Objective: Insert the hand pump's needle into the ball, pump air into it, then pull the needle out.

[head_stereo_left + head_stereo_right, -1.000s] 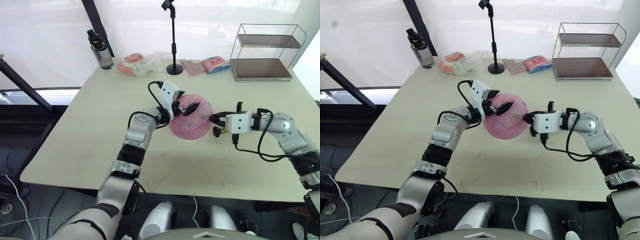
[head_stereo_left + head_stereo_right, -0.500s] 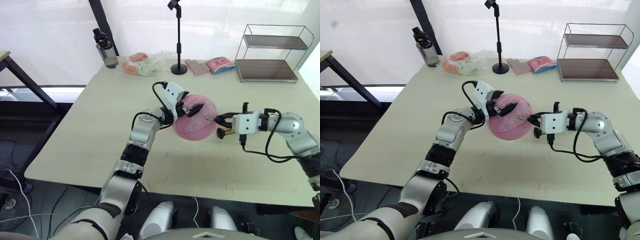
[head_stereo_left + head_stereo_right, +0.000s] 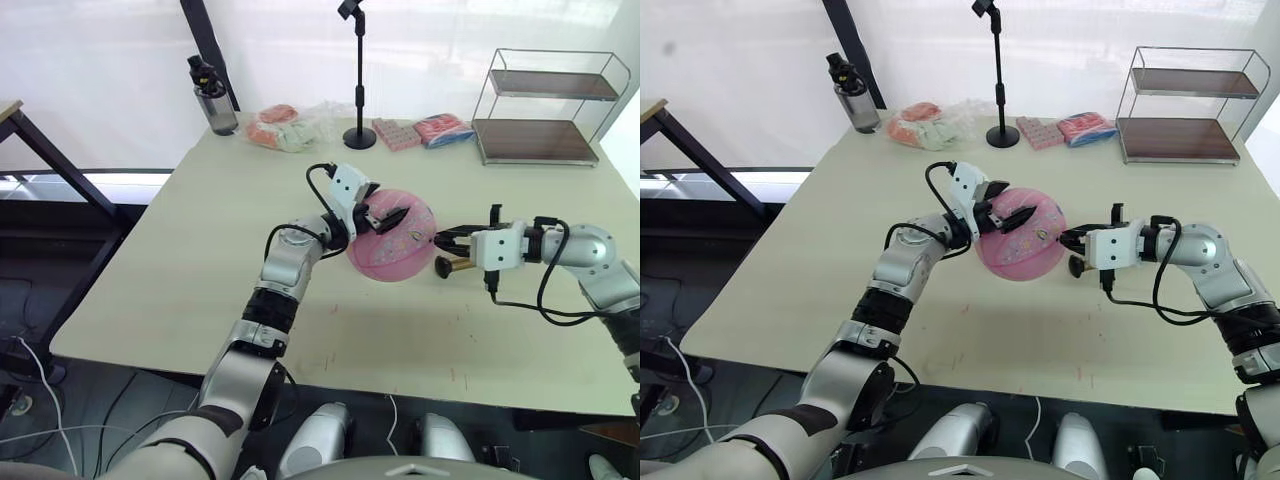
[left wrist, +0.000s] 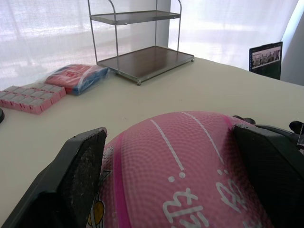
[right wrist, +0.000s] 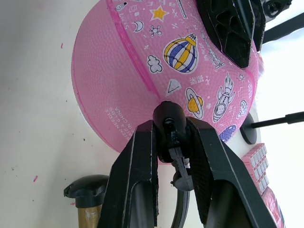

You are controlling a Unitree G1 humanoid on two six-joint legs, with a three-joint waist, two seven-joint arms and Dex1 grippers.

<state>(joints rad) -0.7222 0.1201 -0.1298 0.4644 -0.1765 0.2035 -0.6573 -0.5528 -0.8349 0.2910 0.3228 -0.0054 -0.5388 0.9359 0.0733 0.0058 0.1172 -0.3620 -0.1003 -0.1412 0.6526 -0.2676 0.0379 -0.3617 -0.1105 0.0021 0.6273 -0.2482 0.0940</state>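
Observation:
The pink ball [image 3: 392, 245] with printed stickers rests mid-table. My left gripper [image 3: 383, 214] reaches over its top from the left, and its fingers [image 4: 78, 173] clamp the ball's two sides. From the right, my right gripper [image 5: 170, 135] is shut on the black fitting of the needle [image 5: 168, 124], which presses against the ball's skin; the metal pin itself is hidden. The hand pump [image 3: 455, 265] lies on the table just below that gripper, its gold body and black cap [image 5: 88, 189] showing beside the ball.
At the table's far edge stand a black microphone stand [image 3: 358, 80], a dark water bottle [image 3: 206, 98], several packets [image 3: 285, 128] and a red-blue pack [image 3: 442, 128]. A two-tier wire shelf [image 3: 545, 105] fills the far right corner.
The camera view has shifted a little. Both grippers, the ball and the pump keep the same places relative to each other.

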